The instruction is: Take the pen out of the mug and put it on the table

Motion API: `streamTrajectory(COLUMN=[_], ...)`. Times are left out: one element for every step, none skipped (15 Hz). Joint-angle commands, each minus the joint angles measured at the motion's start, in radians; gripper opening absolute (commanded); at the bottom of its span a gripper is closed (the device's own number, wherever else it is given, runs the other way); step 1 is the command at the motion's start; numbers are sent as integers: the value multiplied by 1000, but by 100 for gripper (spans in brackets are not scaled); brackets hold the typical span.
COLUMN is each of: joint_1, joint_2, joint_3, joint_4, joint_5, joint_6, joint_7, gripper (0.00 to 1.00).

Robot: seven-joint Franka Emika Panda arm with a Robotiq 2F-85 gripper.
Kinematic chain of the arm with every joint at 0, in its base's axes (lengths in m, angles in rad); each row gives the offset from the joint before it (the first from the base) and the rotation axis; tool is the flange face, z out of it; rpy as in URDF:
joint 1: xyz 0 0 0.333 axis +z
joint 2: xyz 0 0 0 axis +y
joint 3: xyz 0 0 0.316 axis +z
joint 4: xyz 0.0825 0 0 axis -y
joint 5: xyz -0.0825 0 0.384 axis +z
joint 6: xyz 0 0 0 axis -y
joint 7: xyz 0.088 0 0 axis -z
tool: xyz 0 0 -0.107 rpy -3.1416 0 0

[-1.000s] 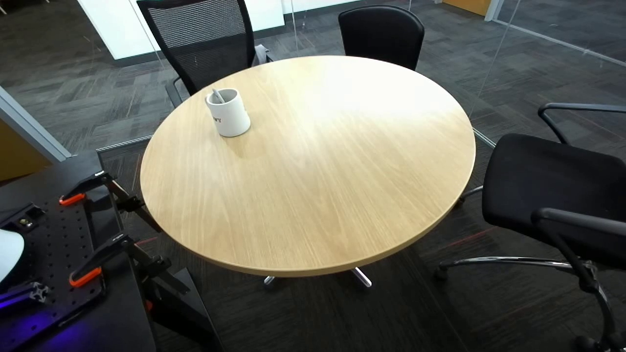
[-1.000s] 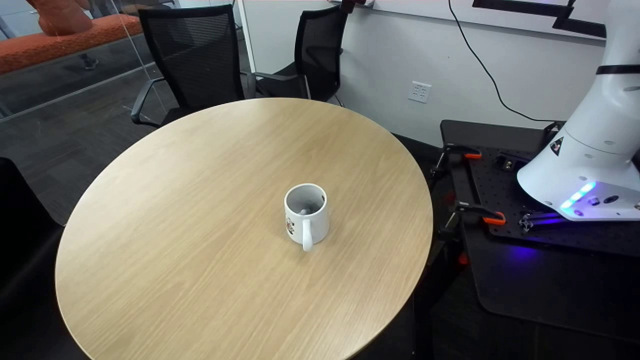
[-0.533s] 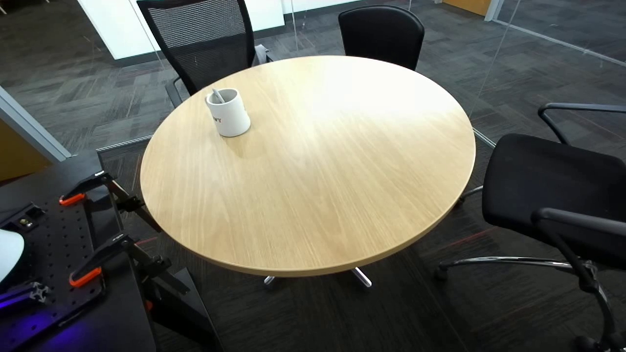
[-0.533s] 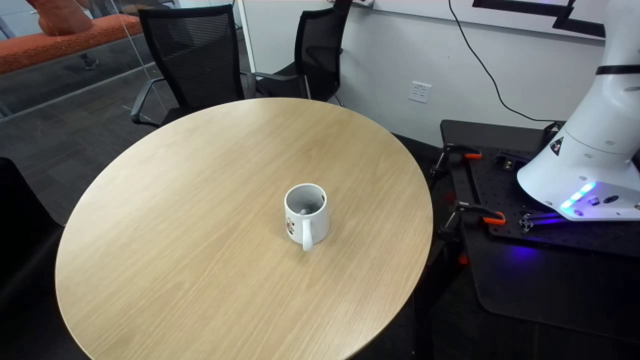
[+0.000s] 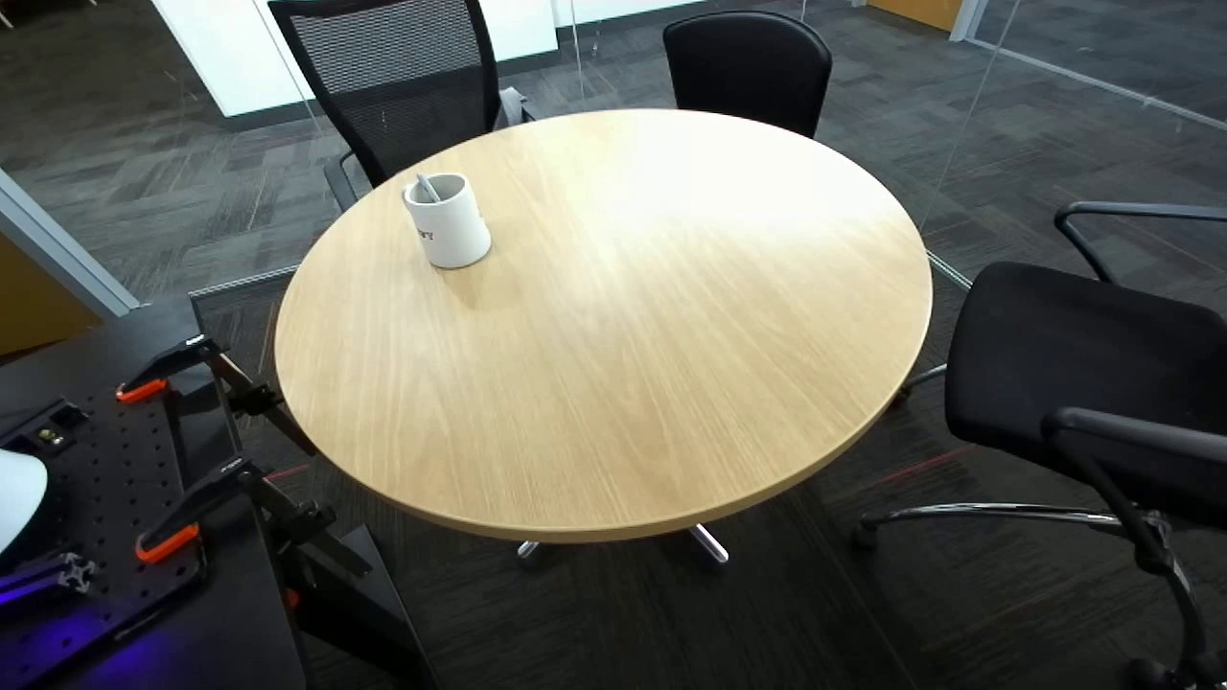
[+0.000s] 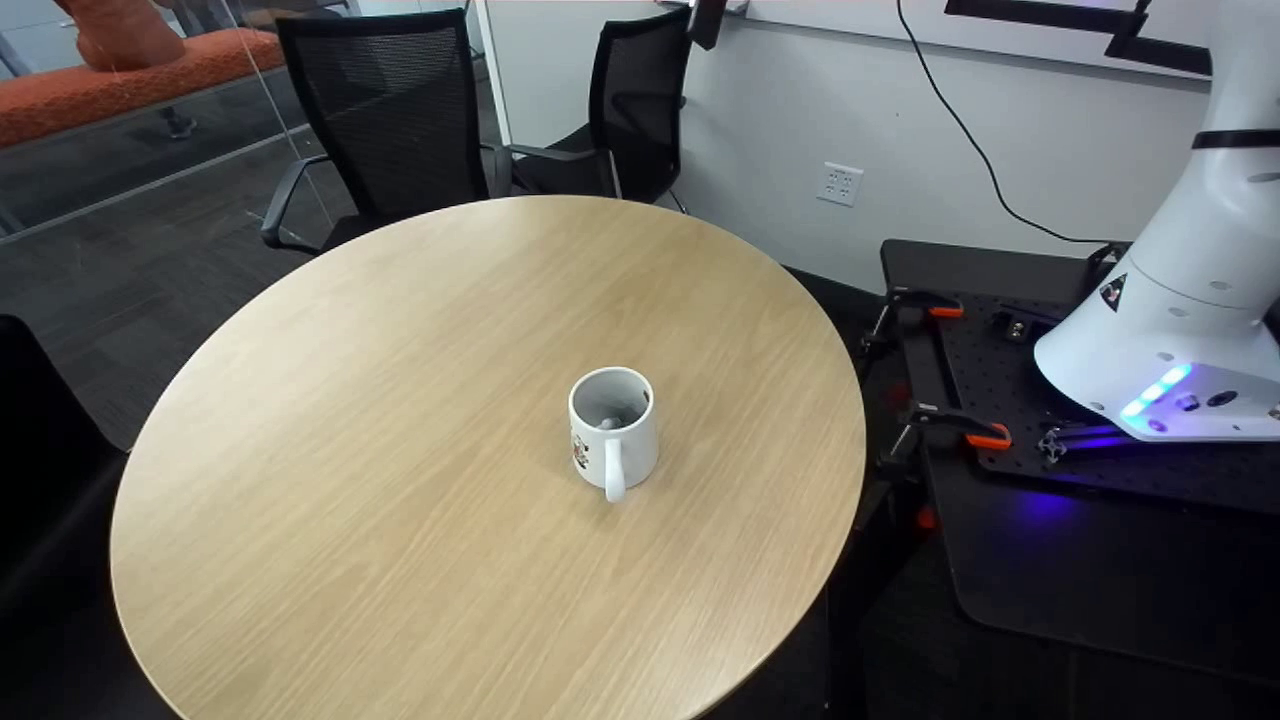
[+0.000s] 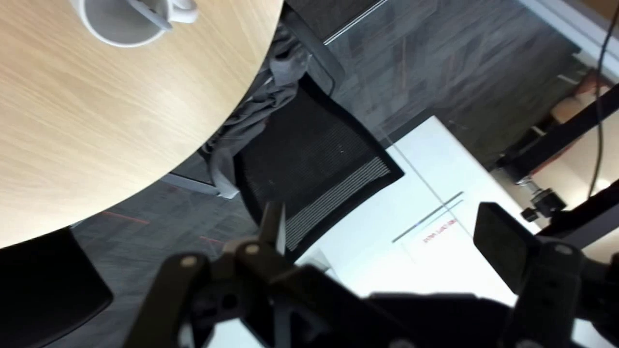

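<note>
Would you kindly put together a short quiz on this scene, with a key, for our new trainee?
1. Fill the gap: in the wrist view, the upper end of the pen leans toward the ____ of the mug.

2. Multiple choice: how does the tool stand in the wrist view?
A) shut on the pen
B) open
C) shut on the mug

3. True or false: in both exterior views, the mug is lying on its side.

Key:
1. handle
2. B
3. False; it stands upright on the table.
</note>
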Motion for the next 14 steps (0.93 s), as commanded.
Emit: streamTrajectory(joint_1=[-67, -83, -99, -114, -126, -137, -146, -154, -162, -170, -177, -183, -188, -190], joint_2=[95, 118, 141, 163, 187, 209, 229, 247, 262, 277, 286, 294, 299, 305], joint_3=[4, 10, 22, 33, 43, 55, 69, 84, 97, 108, 122, 134, 148, 161], joint_4=[78, 93, 108, 121, 134, 145, 153, 157, 162, 163, 158, 153, 143, 135], joint_5=[44, 43, 37, 34, 34, 38, 45, 54, 66, 86, 111, 134, 158, 179], joint_6=[-232, -291, -333, -361, -381, -389, -382, -354, -339, -318, -286, -249, -190, -131], joint_7=[-168, -211, -248, -284, -321, -356, -391, -422, -444, -466, -478, -486, -491, -490], gripper=[100, 100, 100, 100, 100, 100, 100, 100, 100, 100, 100, 100, 100, 100])
